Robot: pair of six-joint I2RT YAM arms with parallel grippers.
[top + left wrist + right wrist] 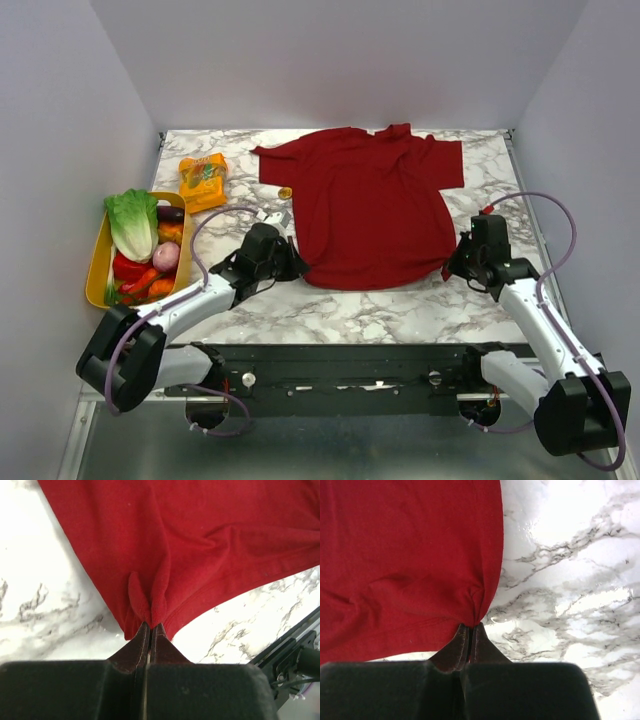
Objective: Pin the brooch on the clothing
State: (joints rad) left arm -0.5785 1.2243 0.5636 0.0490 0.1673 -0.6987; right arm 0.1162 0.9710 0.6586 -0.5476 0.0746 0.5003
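Dark red T-shirt (365, 205) lies flat mid-table (400, 310), collar at the far side. My L gripper (151, 625) is clamped tight on the near-left hem corner, fabric bunched up betw the tips. R gripper (470, 626) is pinched the same way on the near-right hem corner. Brooch (285, 192) sits on the marble just left of the shirt, by its left sleeve, in neither claw. Snack packet (203, 180) is further left, w/ the veg tray (97, 262) at the left edge.
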